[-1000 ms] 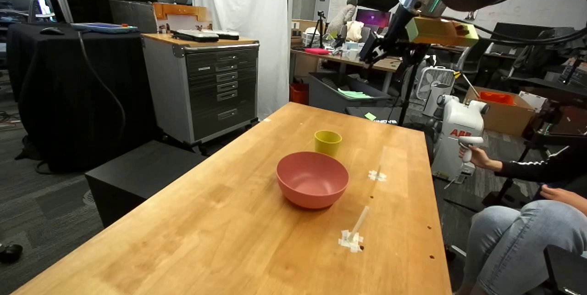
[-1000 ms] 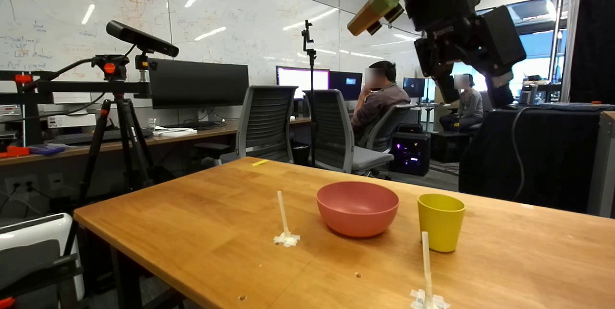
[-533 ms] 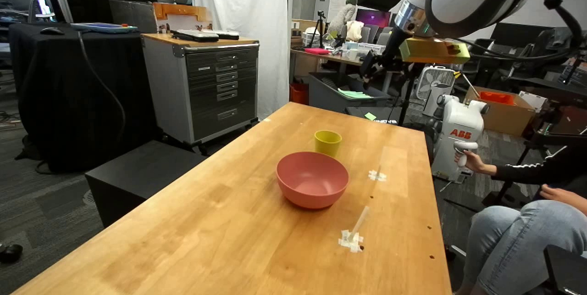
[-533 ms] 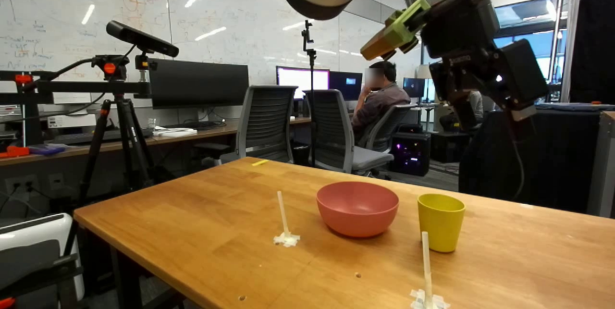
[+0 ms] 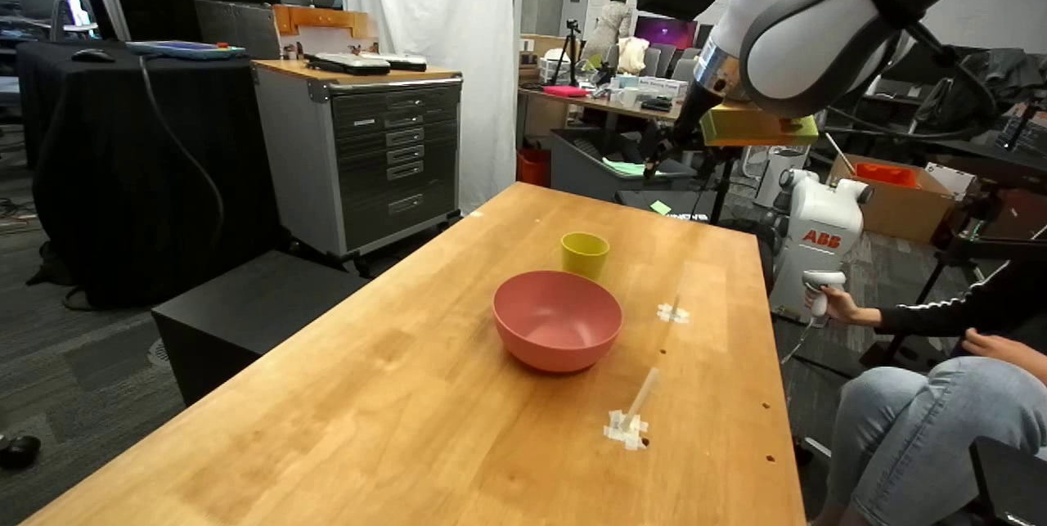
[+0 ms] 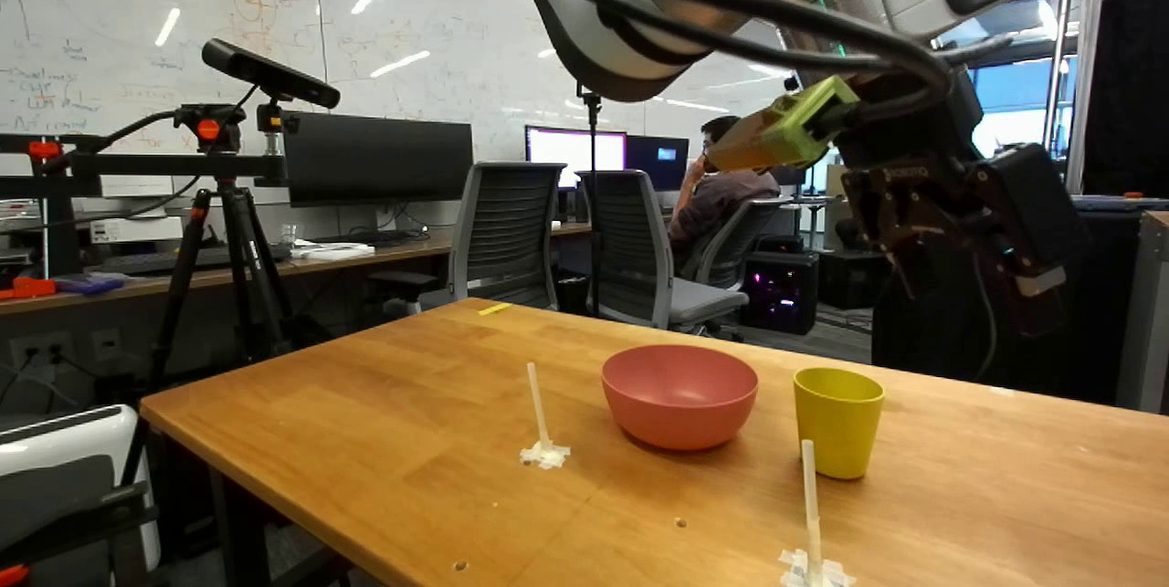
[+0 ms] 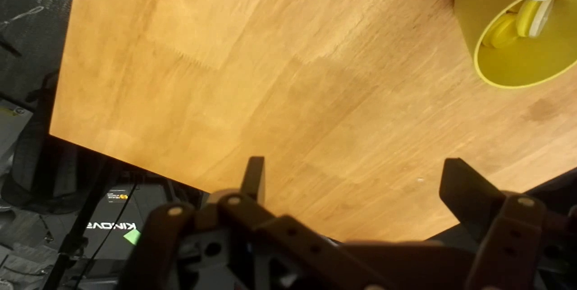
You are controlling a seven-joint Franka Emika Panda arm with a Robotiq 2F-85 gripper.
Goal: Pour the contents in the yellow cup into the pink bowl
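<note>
The yellow cup (image 5: 582, 263) stands upright on the table beside the pink bowl (image 5: 556, 338); both show in both exterior views. In the wrist view the yellow cup (image 7: 484, 10) is at the upper right, and its contents (image 7: 504, 33), several yellow and whitish pieces, lie inside. The bowl's visible inside looks bare in an exterior view, and the bowl is out of the wrist view. My gripper (image 7: 354, 160) is open, its fingers wide apart with only tabletop seen between them. In an exterior view the gripper (image 6: 977, 295) hangs in the air above table height, apart from cup and bowl.
Thin pale sticks rise from taped spots on the wooden table (image 5: 368, 428): one stick (image 6: 539, 406) near the bowl, another stick (image 6: 811, 500) close to the cup. A person's hand with a white controller (image 5: 822, 289) is beside the table. A grey cabinet (image 5: 393, 141) stands behind.
My arm and gripper have come lower, and in an exterior view they have shifted rightward. The jaws have stayed open. Cup and bowl have not moved.
</note>
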